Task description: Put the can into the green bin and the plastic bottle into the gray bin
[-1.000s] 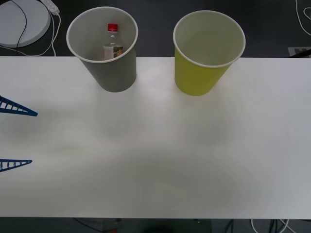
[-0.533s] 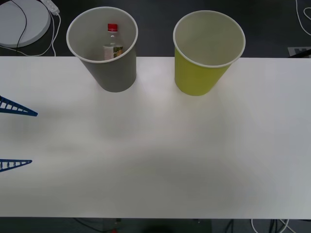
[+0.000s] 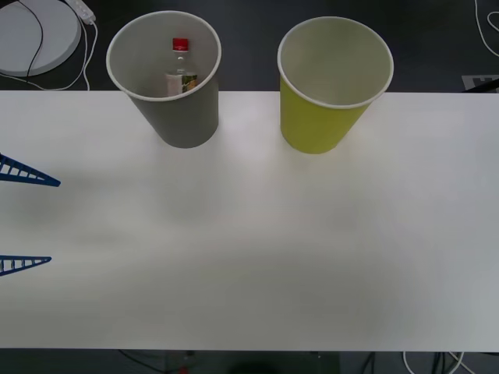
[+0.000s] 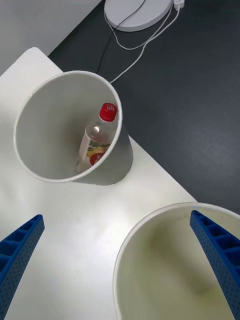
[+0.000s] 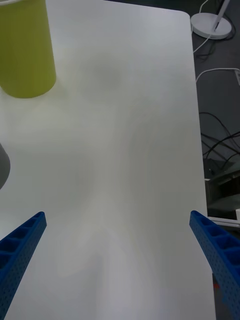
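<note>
Plastic bottle inside gray bin; green bin beside it on white worktop.
Bottle leans against the inner wall, red cap up. Left tool at the worktop's left edge, fingers apart, holding nothing. Right tool above the two bins, fingers apart.

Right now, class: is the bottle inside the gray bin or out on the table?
Inside. The bottle leans against the inner wall of the gray bin, red cap up, its base below the rim.
</note>
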Controlling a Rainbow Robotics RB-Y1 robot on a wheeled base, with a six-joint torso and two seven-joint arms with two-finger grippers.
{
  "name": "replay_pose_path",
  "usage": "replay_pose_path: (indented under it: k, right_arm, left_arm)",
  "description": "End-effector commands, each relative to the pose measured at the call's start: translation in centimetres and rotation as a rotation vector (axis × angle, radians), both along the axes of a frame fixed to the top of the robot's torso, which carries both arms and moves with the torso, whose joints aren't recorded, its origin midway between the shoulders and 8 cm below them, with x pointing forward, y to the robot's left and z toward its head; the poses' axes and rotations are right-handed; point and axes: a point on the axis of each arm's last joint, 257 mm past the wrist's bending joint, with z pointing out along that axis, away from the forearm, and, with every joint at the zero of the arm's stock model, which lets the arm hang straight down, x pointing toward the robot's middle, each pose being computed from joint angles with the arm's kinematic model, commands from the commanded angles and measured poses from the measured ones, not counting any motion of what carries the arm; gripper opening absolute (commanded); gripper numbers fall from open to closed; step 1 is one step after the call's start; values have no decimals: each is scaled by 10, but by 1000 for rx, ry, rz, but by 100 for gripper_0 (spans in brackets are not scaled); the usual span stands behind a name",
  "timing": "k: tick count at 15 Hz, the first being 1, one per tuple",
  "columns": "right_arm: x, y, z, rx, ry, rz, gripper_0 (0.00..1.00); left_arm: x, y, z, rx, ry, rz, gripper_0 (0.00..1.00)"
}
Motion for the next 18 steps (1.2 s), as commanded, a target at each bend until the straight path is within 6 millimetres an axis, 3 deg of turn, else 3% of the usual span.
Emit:
replay_pose_path:
  k: [1, 10, 18]
  right_arm:
    - [-14, -12, -3, 2, -15, 30, 100]
    - [-59, -52, -19, -1, -89, 136, 100]
    - [-110, -69, -43, -9, -152, 226, 100]
  left_arm:
    - [0, 0, 0, 0, 0, 0, 100]
    - [0, 0, 0, 0, 0, 0, 100]
    - [0, 0, 0, 0, 0, 0, 100]
